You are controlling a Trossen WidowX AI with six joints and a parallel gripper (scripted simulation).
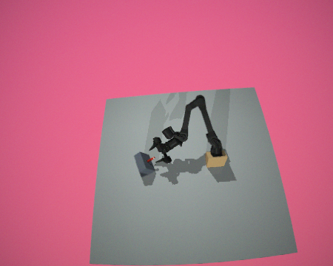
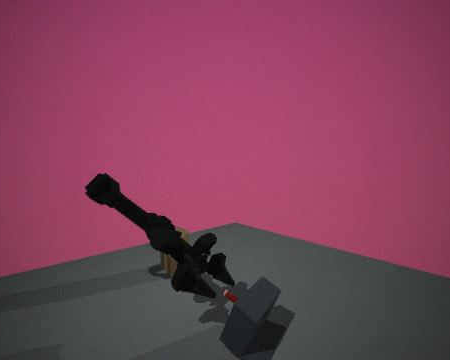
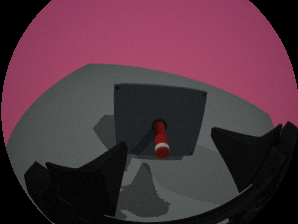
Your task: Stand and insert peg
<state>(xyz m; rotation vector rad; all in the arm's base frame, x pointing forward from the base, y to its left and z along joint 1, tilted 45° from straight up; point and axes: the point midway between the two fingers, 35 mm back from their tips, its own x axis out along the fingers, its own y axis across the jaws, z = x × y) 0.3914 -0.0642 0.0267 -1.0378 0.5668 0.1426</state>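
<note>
At the front of a grey table [image 1: 196,214] [image 2: 110,320] [image 3: 55,115], a dark blue-grey block with a sloped face, the panel [image 1: 143,167] [image 2: 259,302] [image 3: 137,107], has one round hole [image 3: 155,123] in that face. A red peg [image 1: 150,159] [image 2: 231,296] [image 3: 159,134] sits in the hole, plain end inward, tilted along with it. Part of its red length sticks out, with the white band near the outer end; how deep it goes cannot be seen. The black gripper [image 1: 152,155] [image 2: 225,291] [image 3: 170,140] is open wide and holds nothing, its two fingers well apart, facing the panel and clear of the peg. Behind it, the robot's arm [image 1: 186,118] [image 2: 135,211] bends up from a tan box-shaped base [image 1: 215,161] [image 2: 169,263].
</note>
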